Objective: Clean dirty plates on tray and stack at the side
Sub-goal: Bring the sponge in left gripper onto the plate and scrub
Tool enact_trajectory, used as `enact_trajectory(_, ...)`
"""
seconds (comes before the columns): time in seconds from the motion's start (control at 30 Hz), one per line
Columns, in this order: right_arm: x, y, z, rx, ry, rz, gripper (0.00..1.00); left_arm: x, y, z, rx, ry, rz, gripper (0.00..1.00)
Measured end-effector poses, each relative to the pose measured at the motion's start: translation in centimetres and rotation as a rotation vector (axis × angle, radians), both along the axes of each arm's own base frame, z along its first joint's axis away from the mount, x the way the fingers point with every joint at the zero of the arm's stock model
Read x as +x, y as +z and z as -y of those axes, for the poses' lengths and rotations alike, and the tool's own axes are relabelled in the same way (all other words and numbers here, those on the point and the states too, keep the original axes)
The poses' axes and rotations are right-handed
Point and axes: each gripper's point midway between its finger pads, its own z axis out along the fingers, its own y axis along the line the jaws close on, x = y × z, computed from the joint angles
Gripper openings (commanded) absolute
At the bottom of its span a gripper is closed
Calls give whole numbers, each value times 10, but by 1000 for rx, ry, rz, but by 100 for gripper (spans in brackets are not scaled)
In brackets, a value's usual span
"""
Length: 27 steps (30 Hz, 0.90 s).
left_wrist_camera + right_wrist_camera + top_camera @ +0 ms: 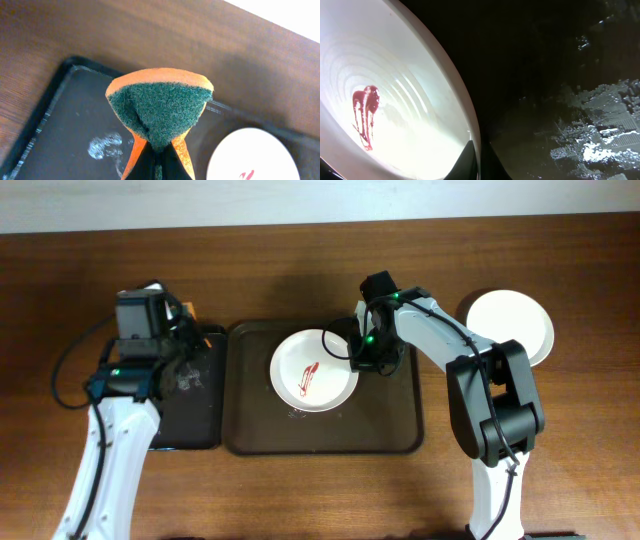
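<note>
A white plate (313, 371) with a red smear in its centre lies on the dark brown tray (400, 430). My right gripper (357, 355) is shut on this plate's right rim; the right wrist view shows the rim (465, 112) pinched between my fingers (479, 162). My left gripper (172, 370) is shut on an orange and green sponge (159, 112), folded between the fingers (159, 167), above the black tray (190, 425). The smeared plate also shows in the left wrist view (252, 157). A clean white plate (510, 325) lies on the table at the right.
The black tray (65, 125) has a patch of white foam (105, 146) on its floor. The brown tray floor (570, 100) is wet to the right of the plate. The wooden table (560, 460) surrounds both trays.
</note>
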Motion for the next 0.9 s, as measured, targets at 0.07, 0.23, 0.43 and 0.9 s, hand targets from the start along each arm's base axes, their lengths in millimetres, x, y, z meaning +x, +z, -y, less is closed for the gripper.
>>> enact_trajectory(0.07, 0, 0, 0, 0, 0, 0, 4, 1, -32, 11, -2, -30, -99, 0)
enact_trajectory(0.23, 0, 0, 0, 0, 0, 0, 4, -8, -105, 15, 33, -37, -331, 0)
enact_trajectory(0.43, 0, 0, 0, 0, 0, -1, 4, -14, -114, 43, -55, -142, -370, 0)
enact_trajectory(0.9, -3, 0, 0, 1, 2, -14, 4, -23, -138, 200, -139, -502, -329, 0)
